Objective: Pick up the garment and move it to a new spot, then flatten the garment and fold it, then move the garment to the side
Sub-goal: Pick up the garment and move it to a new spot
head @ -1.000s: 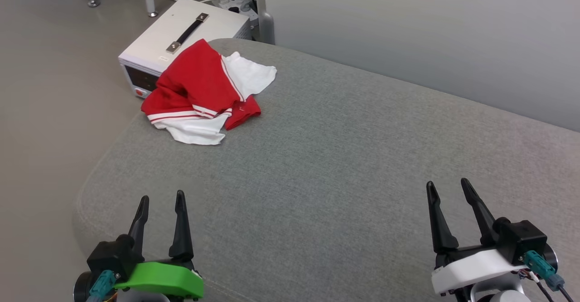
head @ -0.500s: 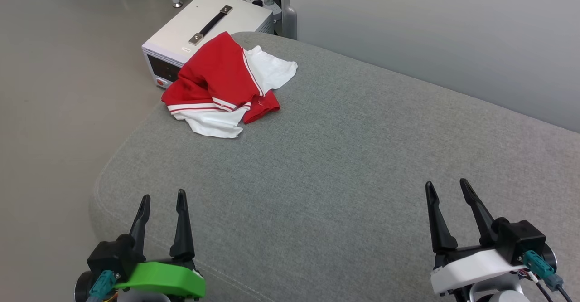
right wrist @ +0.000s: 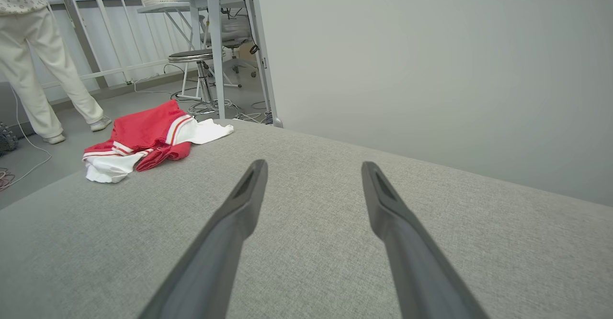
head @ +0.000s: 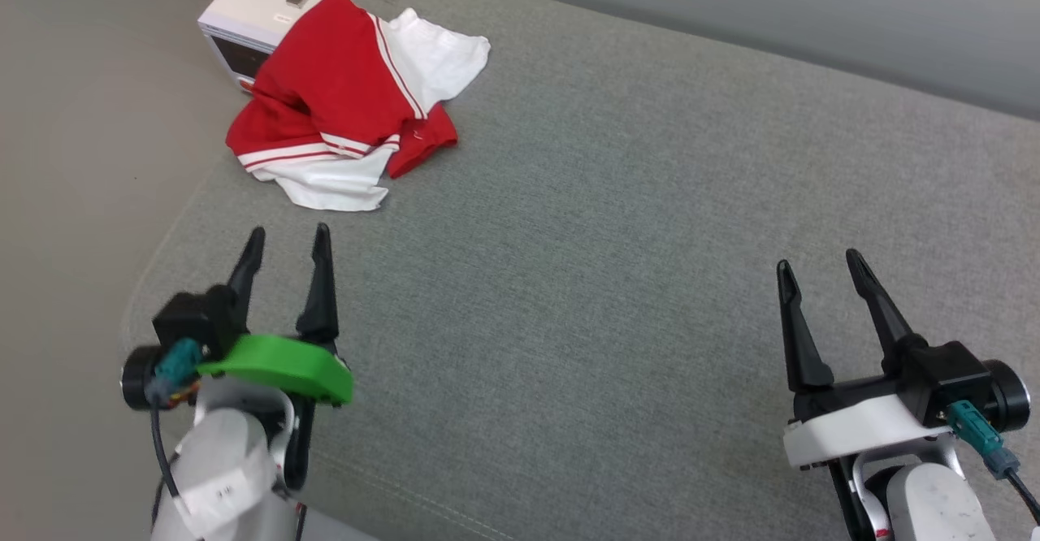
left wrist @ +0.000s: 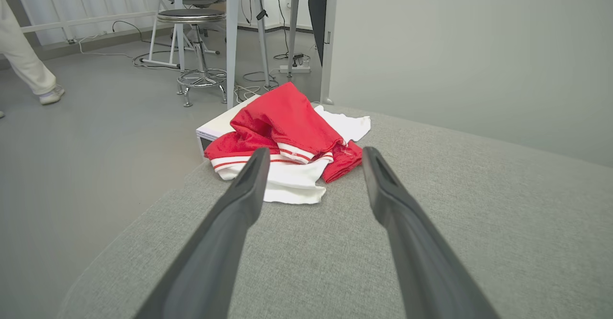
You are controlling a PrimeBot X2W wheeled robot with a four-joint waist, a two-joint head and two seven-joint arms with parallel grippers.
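Garment [head: 341, 110] bunched at far left corner of grey cushion [head: 609, 240], both grippers gaping and empty

We look down from the head camera onto a broad grey fabric cushion with a rounded corner. The garment, red with white sleeves and red-and-white striped trim, lies there in a crumpled heap near the far left edge. Its far side rises in front of a white box with a black handle [head: 244, 13] that stands on the floor; we cannot tell whether the two touch. The heap's long axis runs on a diagonal, from the near left to the far right. One white sleeve points away to the far right, while another white fold spreads toward the near edge. A small red flap sticks out on the right side. We cannot tell which end is the neck or the hem.

Our left gripper [head: 290, 231], on a green mount, hovers over the cushion's near left, its two dark fingers spread wide and aimed at the garment, near it but apart. In the left wrist view the heap sits between the fingertips, beyond them. Our right gripper [head: 817, 260], on a white mount, hangs at the near right, equally wide and well apart from the garment.

Beyond the cushion the wrist views show a grey floor, a stool [left wrist: 191, 17] and a person's pale trouser leg [right wrist: 33, 60].
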